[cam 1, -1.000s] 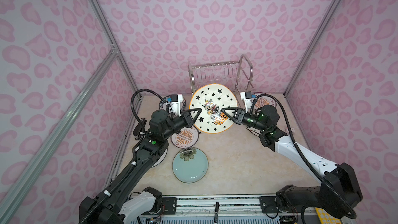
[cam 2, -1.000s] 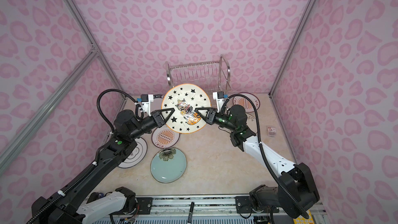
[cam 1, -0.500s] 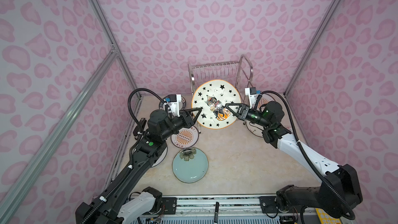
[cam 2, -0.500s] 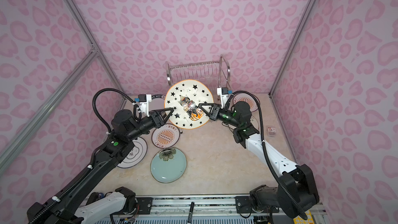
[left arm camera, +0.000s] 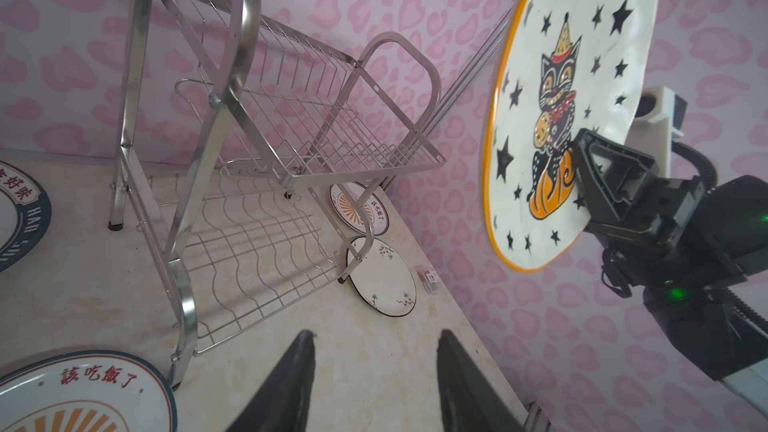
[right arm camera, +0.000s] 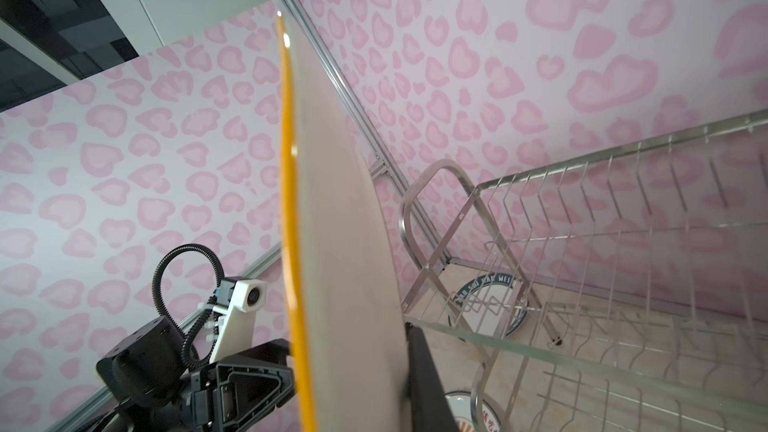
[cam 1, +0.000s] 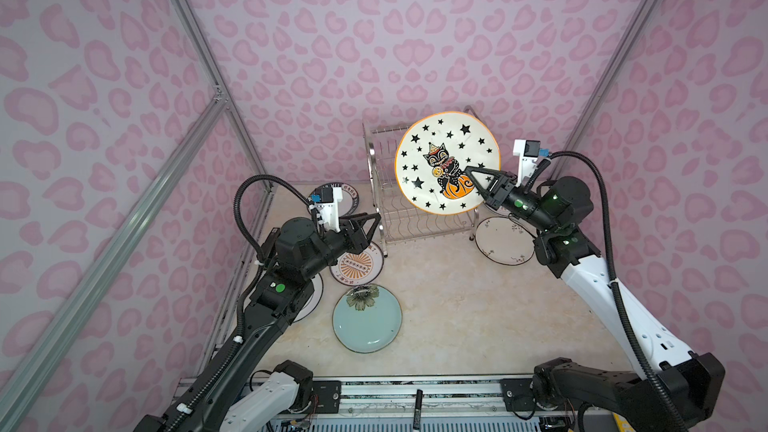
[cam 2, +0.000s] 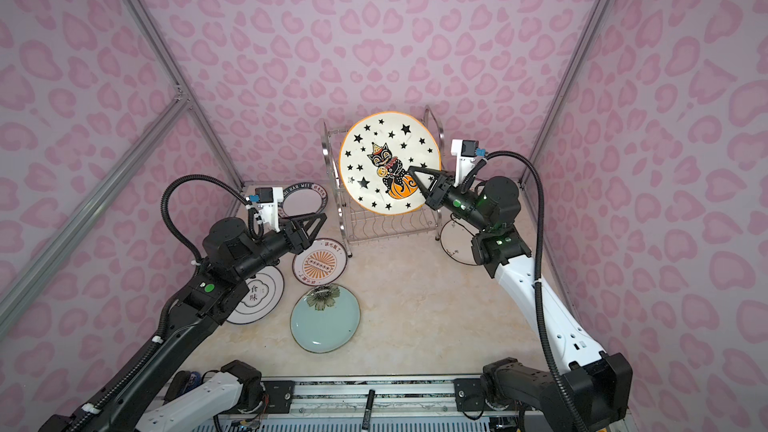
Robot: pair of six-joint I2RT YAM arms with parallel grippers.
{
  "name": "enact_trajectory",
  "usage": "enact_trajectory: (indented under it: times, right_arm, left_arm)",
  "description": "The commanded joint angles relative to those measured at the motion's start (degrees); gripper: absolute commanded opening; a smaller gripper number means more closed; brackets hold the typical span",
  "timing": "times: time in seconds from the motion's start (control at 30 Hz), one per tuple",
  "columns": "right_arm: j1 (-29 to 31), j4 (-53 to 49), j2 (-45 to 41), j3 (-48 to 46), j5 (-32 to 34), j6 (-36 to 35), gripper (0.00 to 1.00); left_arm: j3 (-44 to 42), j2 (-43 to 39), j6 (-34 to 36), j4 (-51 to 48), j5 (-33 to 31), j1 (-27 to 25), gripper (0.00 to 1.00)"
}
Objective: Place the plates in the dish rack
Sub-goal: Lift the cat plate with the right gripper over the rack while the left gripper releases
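Observation:
My right gripper (cam 1: 469, 172) is shut on the lower right rim of the star-and-cat plate (cam 1: 440, 151), which stands upright in the air in front of the dish rack's (cam 1: 419, 226) upper tier. The right wrist view shows that plate (right arm camera: 345, 243) edge-on, clamped between the fingers, with the rack (right arm camera: 582, 243) empty beside it. My left gripper (cam 1: 372, 218) is open and empty, at the rack's front left corner, above an orange-sunburst plate (cam 1: 357, 263). In the left wrist view its fingers (left arm camera: 299, 367) frame bare floor.
Flat on the floor lie a navy-lettered plate (cam 1: 353, 197), a pale teal plate (cam 1: 368, 320), a black-ringed plate (cam 2: 257, 292) partly under my left arm, a white floral plate (cam 1: 503, 241), and a second sunburst plate (left arm camera: 359, 209) to the right of the rack. Pink walls stand close around.
My left gripper has opened, let go of the star-and-cat plate and stayed almost in place. The right gripper alone has carried the plate up and back towards the rack.

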Motion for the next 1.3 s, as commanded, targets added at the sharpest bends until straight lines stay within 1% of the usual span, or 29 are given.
enact_trajectory:
  times: [0.0, 0.23, 0.53, 0.77, 0.87, 1.0, 1.27]
  right_arm:
    - [-0.14, -3.02, -0.20, 3.86, 7.87, -8.47, 0.00]
    - [-0.16, -9.88, 3.85, 13.38, 18.94, -18.13, 0.00]
    - [0.86, -14.84, 13.34, 25.53, 34.64, -29.21, 0.00]
    - [5.69, -17.68, 22.13, 35.55, 48.90, -40.71, 0.00]
    - [7.56, -17.82, 24.86, 38.47, 54.13, -44.38, 0.00]
    - [9.04, -18.16, 27.46, 41.07, 57.61, -47.14, 0.00]
    - [9.24, -19.36, 30.88, 43.94, 60.36, -48.38, 0.00]
  left_arm:
    - [-0.17, -0.28, 1.51, 0.06, 0.17, 0.03, 0.50]
    - [-1.87, -1.91, 1.59, 0.19, 0.74, -0.05, 0.50]
    - [-2.24, -3.27, 2.04, -1.70, 0.31, -0.07, 0.50]
    - [-1.48, -2.31, 2.09, -1.81, 0.74, -0.12, 0.50]
    - [-1.14, -2.08, 2.13, -1.88, 0.84, -0.12, 0.50]
    - [-1.06, -2.15, 2.30, -2.11, 0.75, -0.12, 0.50]
    - [-0.87, -2.17, 2.48, -2.41, 0.66, -0.14, 0.50]
